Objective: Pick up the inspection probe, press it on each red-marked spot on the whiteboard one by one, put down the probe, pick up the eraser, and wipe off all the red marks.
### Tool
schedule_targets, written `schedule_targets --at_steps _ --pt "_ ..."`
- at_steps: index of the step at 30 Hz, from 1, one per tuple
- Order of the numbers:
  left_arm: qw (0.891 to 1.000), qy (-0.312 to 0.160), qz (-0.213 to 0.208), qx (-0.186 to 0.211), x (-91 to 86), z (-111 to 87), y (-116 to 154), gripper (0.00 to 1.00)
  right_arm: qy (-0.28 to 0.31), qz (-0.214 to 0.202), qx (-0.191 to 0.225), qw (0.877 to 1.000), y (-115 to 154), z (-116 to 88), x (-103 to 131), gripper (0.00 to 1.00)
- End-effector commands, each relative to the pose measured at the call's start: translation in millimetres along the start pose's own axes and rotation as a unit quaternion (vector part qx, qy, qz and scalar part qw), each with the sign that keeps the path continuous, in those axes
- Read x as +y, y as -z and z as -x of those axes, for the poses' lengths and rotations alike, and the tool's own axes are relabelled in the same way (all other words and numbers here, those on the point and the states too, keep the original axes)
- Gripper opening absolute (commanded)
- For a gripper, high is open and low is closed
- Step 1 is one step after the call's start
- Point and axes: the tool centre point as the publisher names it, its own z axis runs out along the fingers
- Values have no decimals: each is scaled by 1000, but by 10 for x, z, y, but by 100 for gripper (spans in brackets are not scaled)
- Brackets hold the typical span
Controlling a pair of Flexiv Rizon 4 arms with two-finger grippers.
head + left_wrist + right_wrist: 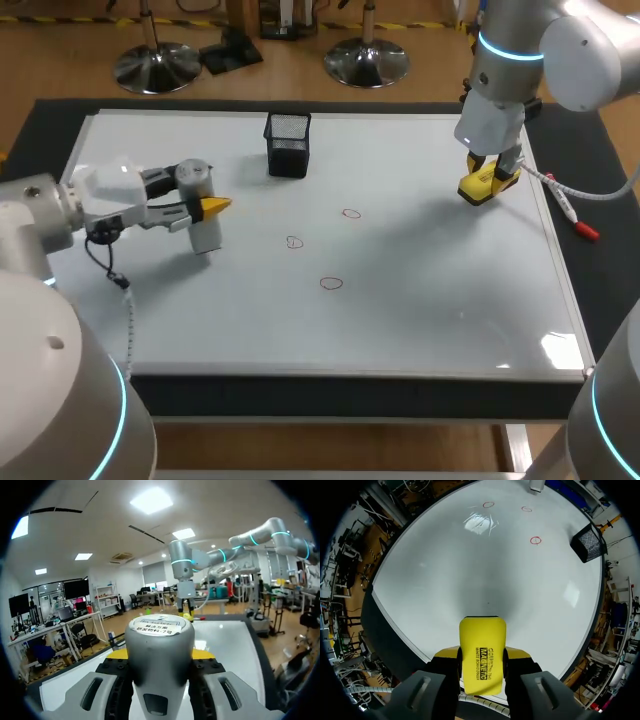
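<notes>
The left fingers clamped the probe, still carrying it above the whiteboard's left part, while the right fingers gripped the eraser near the right edge, poised to wipe the red marks between.

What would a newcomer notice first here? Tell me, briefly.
The bright yellow eraser stands out first, clamped in the right hand at the whiteboard's far right. Next comes the grey probe, gripped in the left hand over the board's left side. Between them, three small red marks sit mid-board, not yet wiped.
</notes>
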Motion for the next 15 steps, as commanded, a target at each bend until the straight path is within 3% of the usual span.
schedule_targets --at_steps 1,15 --pt "998 -1 -1 -57 -47 -22 378 0 0 -1 1 1000 9 -1 -5 0" --pt "992 -3 8 -126 -6 66 902 0 0 -1 1 1000 9 -1 -5 0"
